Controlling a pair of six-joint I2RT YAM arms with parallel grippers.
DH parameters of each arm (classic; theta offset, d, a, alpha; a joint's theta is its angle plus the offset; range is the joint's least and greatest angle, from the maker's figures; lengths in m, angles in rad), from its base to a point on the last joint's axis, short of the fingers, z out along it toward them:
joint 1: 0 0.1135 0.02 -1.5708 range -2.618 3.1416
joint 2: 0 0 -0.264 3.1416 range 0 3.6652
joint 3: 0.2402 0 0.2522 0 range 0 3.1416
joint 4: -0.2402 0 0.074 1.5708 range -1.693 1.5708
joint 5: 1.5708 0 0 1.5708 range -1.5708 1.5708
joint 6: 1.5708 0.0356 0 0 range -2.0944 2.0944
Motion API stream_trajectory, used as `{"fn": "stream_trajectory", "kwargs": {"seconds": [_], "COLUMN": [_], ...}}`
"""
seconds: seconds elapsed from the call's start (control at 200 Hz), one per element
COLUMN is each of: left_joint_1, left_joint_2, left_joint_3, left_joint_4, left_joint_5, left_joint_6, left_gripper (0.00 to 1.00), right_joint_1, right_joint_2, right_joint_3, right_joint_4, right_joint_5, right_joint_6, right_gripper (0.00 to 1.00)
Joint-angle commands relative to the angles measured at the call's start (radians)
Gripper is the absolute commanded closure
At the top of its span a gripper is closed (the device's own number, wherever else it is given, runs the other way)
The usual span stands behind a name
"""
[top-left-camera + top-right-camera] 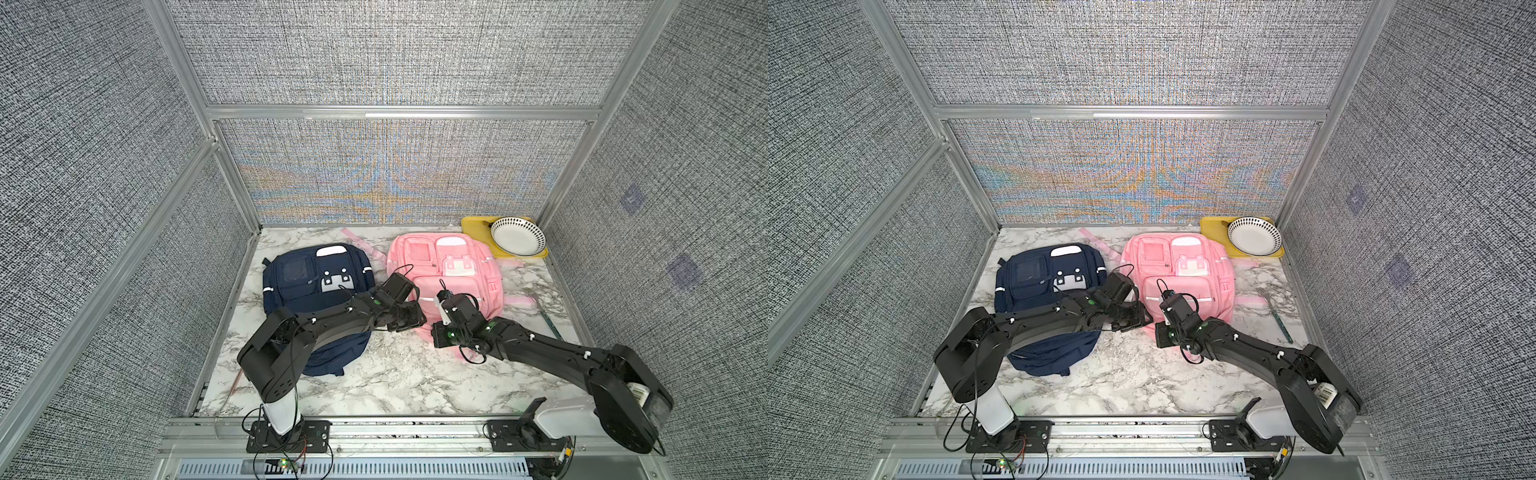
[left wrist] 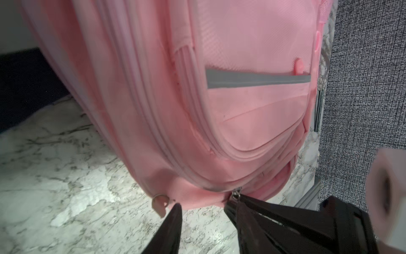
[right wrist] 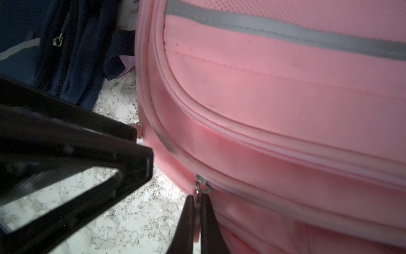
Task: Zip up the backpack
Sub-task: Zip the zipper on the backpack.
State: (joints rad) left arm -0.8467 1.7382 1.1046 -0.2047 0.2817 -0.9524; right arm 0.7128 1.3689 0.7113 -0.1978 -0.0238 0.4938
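Marble-patterned surface (image 1: pixel 395 382) is carrying everything. Bearings are being taken from its centre, with 12 o'clock toward the back wall.

Right at that centre, both arms are meeting on the near corner of the pink backpack (image 1: pixel 457 270). The backpack is lying flat, front up, reaching from the centre out toward 1 o'clock. The right end effector (image 3: pixel 197 203) is pinching the metal zipper pull (image 3: pixel 201 188), with its jaws closed thin on it. The left end effector (image 2: pixel 204 211) is standing with its jaws apart and nothing between them. It is sitting just beside a small ring tab (image 2: pixel 160 201) on the bag's edge and is not gripping any fabric. How much of the track is lying open cannot be told from these views.

Judged risks:
- **Bag dragging:** with no hold on the fabric, a pull on the zipper is likely to be dragging the whole bag across the surface rather than closing teeth.
- **Pull slipping:** the pinch is narrow, so the pull could be slipping out, most probably where the track is curving round the corner.
- **Collision or snag:** the two end effectors are working almost touching, so a sideways draw is risking a knock between them, or a left finger catching the ring tab.

Farther off, a navy backpack (image 1: pixel 299 286) is lying at 9 o'clock and a fork (image 1: pixel 540 305) at 3. A yellow tray (image 1: pixel 473 226) holding a bowl (image 1: pixel 517 236) is sitting in the far corner at 1 to 2. None is obstructing.
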Motion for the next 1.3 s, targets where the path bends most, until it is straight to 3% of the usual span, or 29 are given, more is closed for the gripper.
{"fn": "stream_trajectory", "kwargs": {"seconds": [0.0, 0.22, 0.751, 1.296], "left_joint_1": [-0.011, -0.018, 0.03, 0.078], "left_joint_2": [0.011, 0.081, 0.106, 0.045], "left_joint_3": [0.023, 0.081, 0.074, 0.013], "left_joint_4": [0.014, 0.014, -0.012, 0.001], "left_joint_5": [-0.025, -0.031, -0.081, -0.079], "left_joint_6": [-0.035, -0.047, -0.019, 0.018], "left_gripper": [0.51, 0.52, 1.0, 1.0], "right_joint_1": [0.001, 0.004, 0.007, -0.002], "right_joint_2": [0.004, 0.0, -0.013, -0.028], "right_joint_3": [0.009, 0.007, -0.009, -0.038], "right_joint_4": [0.031, 0.038, -0.012, -0.063], "right_joint_5": [0.009, 0.002, 0.016, 0.078], "right_joint_6": [-0.019, -0.023, -0.032, -0.012], "right_gripper": [1.0, 1.0, 1.0, 1.0]}}
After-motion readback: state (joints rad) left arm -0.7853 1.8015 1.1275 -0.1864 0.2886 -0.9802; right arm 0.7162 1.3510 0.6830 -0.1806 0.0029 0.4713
